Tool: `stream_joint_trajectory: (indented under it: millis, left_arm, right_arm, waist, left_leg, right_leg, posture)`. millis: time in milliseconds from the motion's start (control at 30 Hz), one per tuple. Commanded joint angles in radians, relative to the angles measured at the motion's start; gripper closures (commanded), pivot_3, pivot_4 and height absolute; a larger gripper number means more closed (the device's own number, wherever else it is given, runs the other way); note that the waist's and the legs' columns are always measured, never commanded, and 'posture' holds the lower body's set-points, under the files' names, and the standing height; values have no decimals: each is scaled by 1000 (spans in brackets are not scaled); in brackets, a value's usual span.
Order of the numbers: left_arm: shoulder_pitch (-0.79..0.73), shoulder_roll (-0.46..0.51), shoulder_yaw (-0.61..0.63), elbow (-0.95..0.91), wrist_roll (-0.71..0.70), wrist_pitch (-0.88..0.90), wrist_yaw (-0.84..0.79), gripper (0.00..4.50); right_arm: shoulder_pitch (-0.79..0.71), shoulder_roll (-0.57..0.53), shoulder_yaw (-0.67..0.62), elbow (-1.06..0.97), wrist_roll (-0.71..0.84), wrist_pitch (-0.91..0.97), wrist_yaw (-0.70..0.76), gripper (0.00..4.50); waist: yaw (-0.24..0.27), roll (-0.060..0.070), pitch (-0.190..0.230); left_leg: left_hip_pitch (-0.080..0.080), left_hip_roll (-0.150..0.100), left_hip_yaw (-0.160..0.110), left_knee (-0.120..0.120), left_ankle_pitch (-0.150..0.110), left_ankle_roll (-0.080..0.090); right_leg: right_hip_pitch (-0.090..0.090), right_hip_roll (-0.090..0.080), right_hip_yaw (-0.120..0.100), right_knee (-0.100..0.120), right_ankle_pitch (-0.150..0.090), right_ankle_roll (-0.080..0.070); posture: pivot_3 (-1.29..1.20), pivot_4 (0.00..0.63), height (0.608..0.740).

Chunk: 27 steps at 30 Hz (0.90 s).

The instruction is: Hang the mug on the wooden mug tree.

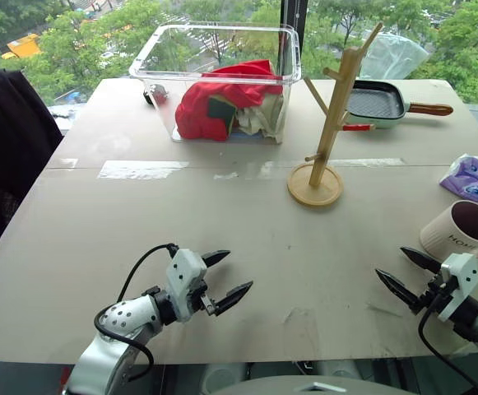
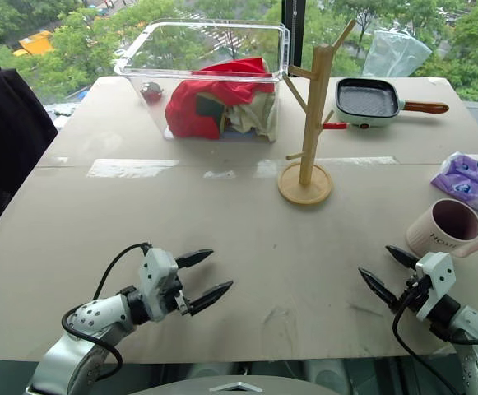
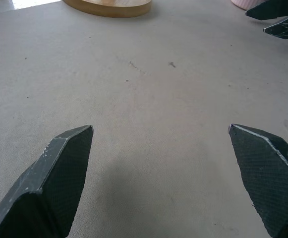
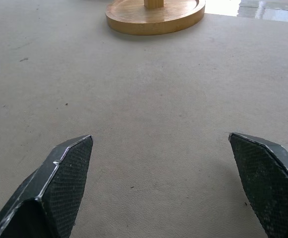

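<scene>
While the mug is sitting untouched on the desk, you are looking at a task that is not yet under way: nothing is lifted, nothing is hanging, and the whole pick-up, carry and hooking of the handle over a peg is left to do, as I judge it.

Going from the left of the frame, the left end effector is hovering at the lower left with its two black fingers spread wide and nothing between them. At upper centre the wooden mug tree is standing upright with its pegs bare. At the lower right the right end effector is also gaping and empty, pointing toward the middle of the desk. The mug is standing upright at the right edge, just above and right of that end effector, near but apart.
</scene>
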Motion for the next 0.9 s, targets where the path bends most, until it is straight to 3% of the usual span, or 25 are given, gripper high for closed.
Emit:
stream_joint_trajectory:
  millis: [33,700,900]
  left_arm:
    - [-6,-7,9,-38,-17,0,0,0]
    - [-52,15,10,-48,-60,27,-59,0]
    - [-255,31,-77,-46,-63,80,-146,0]
  right_arm:
    - [16,-6,-13,-16,-3,-22,19,59]
    - [55,-3,-8,-33,-23,6,9,59]
    - [203,71,-165,-158,67,60,-139,59]
  waist:
    - [0,0,0]
    - [0,0,0]
    - [15,2,1]
  left_leg:
    - [0,0,0,0,0,0]
    - [0,0,0,0,0,0]
    - [-1,-1,-2,1,0,0]
  right_leg:
    - [0,0,0,0,0,0]
    - [0,0,0,0,-1,2]
    - [0,0,-1,0,0,0]
  posture:
    - [0,150,740]
    - [0,150,740]
    - [0,150,740]
